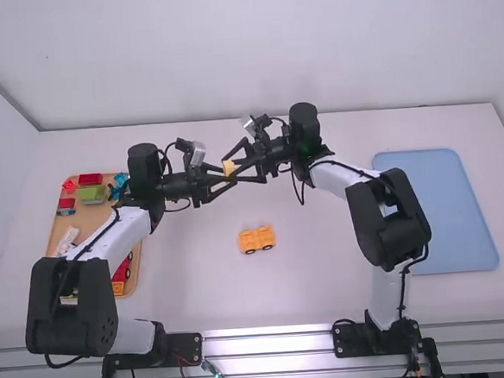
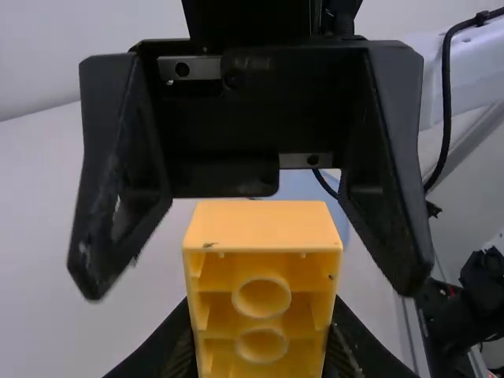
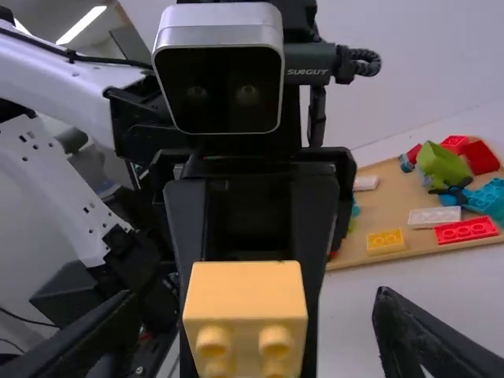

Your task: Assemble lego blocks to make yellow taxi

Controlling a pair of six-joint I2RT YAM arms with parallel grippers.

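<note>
In the high view my left gripper (image 1: pixel 223 178) and right gripper (image 1: pixel 231 168) meet above the table's middle around a yellow block (image 1: pixel 229 167). The left wrist view has the block (image 2: pixel 262 236) with its hollow side showing, and my left gripper (image 2: pixel 262 342) shut on it. In the right wrist view the block's studs face my right gripper (image 3: pixel 256 335), whose fingers stand wide apart, one on either side and clear of the block (image 3: pixel 246 303). A yellow-orange block car (image 1: pixel 256 239) with black wheels sits on the table below.
A wooden tray (image 1: pixel 85 220) at the left bears red, green, blue, white and yellow pieces, partly beneath the left arm. At the right lies a pale blue tray (image 1: pixel 440 219).
</note>
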